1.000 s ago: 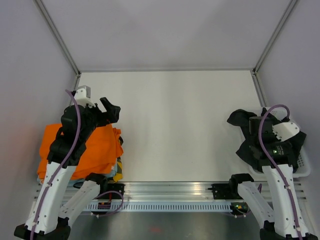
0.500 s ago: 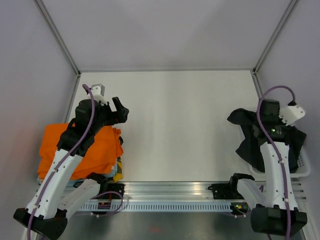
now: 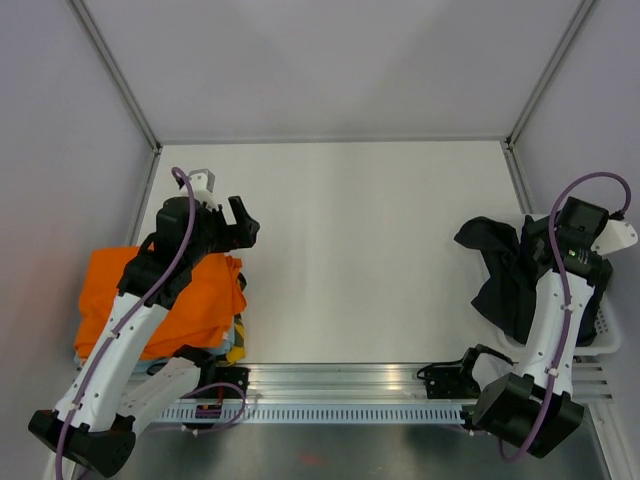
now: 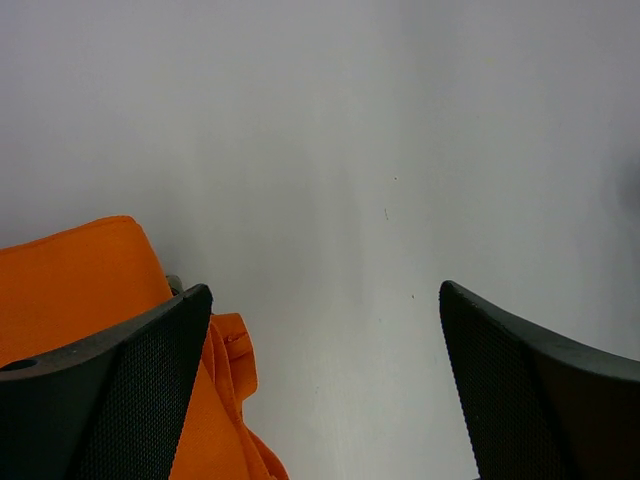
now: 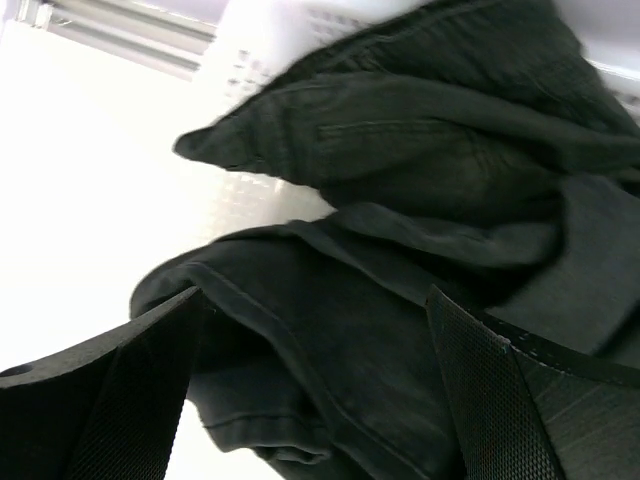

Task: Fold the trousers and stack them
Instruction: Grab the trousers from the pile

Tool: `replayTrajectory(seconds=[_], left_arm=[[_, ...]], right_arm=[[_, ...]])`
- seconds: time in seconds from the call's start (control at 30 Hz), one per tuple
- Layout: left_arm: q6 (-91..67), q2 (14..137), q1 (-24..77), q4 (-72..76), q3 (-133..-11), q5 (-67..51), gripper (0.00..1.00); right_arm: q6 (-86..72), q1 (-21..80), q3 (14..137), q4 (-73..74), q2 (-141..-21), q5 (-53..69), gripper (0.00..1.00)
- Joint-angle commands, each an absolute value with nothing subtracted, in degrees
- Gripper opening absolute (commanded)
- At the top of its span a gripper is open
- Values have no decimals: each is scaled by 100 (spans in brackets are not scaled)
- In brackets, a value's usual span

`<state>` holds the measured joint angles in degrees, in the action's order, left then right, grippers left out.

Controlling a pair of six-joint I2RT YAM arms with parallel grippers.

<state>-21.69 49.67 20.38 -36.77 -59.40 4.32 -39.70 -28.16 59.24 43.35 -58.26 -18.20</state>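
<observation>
Two grippers show, and both are spread wide. The left gripper (image 4: 322, 290) hangs over bare white counter (image 3: 360, 240), its fingers far apart with nothing between them. The orange garment (image 3: 175, 295) lies just beside it, one edge running under the finger on the left of the wrist view. Well off to this gripper's right, past the open counter, the black trousers (image 3: 505, 280) sit in a crumpled heap. The right gripper (image 5: 312, 300) is directly above that heap, its fingers wide apart and gripping nothing, with dark folds and a seamed hem filling the space below and between them. Beyond its fingertips the cloth drapes over the rim of a white perforated basket (image 5: 250, 70)
</observation>
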Motion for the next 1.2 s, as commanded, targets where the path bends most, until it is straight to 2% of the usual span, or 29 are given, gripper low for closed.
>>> replayTrajectory(seconds=[0.0, 0.3, 0.53, 0.73, 0.87, 0.97, 1.0, 1.03, 1.07, 1.17], left_arm=[[-1978, 5019, 2065, -3621, -6029, 264, 100], [-1978, 5027, 2074, -3656, -5933, 325, 100], [-2039, 5229, 2065, -3682, -5924, 255, 100], [-2074, 5449, 2065, -3823, -6012, 220, 100], [-2153, 5476, 2065, -3823, -5907, 430, 100], [-2223, 5476, 2065, -3788, -5880, 536, 100], [-2258, 5476, 2065, -3788, -5880, 562, 100], [-2285, 5484, 2065, -3788, -5871, 580, 100], [-2311, 5484, 2065, -3788, -5862, 658, 100], [-2382, 5476, 2057, -3779, -5854, 729, 100]], right_arm=[[-4201, -2970, 5687, 4639, -5809, -2048, 98], [-4386, -3129, 5669, 5265, -5871, -3445, 98], [-4430, -3296, 5169, 5090, -6135, -3358, 98], [-4263, -3305, 4343, 4000, -5687, -2778, 98], [-4131, -3305, 4017, 3463, -5862, -2698, 97], [-3955, -3305, 3929, 3279, -6283, -2646, 79], [-3903, -3305, 3911, 3235, -6467, -2611, 51], [-3798, -3305, 3929, 3191, -6530, -2549, 17], [-3806, -3296, 3964, 3234, -6582, -2479, 0], [-3499, -3296, 4235, 3322, -6505, -2198, 0]])
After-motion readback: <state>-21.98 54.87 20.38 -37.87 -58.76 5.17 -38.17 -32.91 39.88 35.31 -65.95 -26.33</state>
